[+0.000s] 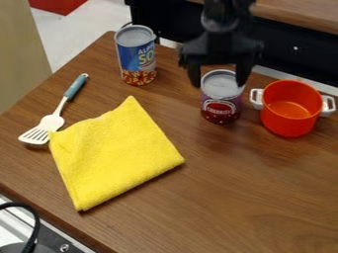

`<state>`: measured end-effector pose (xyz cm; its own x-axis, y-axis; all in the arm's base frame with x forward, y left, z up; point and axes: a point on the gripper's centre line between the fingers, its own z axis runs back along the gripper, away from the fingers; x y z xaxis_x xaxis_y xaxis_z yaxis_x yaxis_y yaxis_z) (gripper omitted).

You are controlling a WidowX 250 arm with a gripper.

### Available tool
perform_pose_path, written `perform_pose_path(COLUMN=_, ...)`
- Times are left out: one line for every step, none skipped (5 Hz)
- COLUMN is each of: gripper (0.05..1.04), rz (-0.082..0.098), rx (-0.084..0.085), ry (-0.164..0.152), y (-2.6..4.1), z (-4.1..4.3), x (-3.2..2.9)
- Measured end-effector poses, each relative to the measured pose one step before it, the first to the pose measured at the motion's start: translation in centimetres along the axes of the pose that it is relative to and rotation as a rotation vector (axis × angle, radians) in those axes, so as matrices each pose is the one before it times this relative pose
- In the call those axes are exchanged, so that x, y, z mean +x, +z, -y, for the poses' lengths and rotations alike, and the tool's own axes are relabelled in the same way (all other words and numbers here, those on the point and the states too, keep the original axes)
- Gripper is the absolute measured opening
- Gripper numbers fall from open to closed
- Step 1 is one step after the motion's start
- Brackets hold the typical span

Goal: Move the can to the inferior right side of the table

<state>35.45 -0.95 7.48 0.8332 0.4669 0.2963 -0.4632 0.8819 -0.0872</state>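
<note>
Red can [222,104]: seen upright in the upper middle of the frame, a little right of centre, on the brown table [251,202]; a grey lid is shown on top, and a dark red lower part with a paler label.
Gripper [218,86]: held directly above the red can, hanging down from the top edge; its two fingers are spread, one at each side of the can's top. Whether the can is touched by them cannot be told.
Orange pot [291,111]: placed just to the right of the red can, apart from it, with its open top turned up and a white handle fixed at each side.
Blue can [137,58]: stood upright in the upper left, near the table's back edge, well apart from the red can; orange and red are seen round its base.
Yellow cloth [117,153]: laid folded and flat at left of centre, one corner pointed up towards the blue can.
Spatula [51,121]: laid at the far left, its white slotted head just beside the cloth, its blue-grey handle pointed to the upper right.
</note>
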Motion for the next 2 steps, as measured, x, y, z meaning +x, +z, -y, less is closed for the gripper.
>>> perform_pose_path(gripper=0.997, rz=0.0595, rx=-0.0099, ry=-0.0029, y=0.095, z=-0.087, x=2.628)
perform_pose_path(gripper=0.997, rz=0.0924, rx=-0.06, ry=-0.0238, y=-0.431, z=0.195, x=1.895)
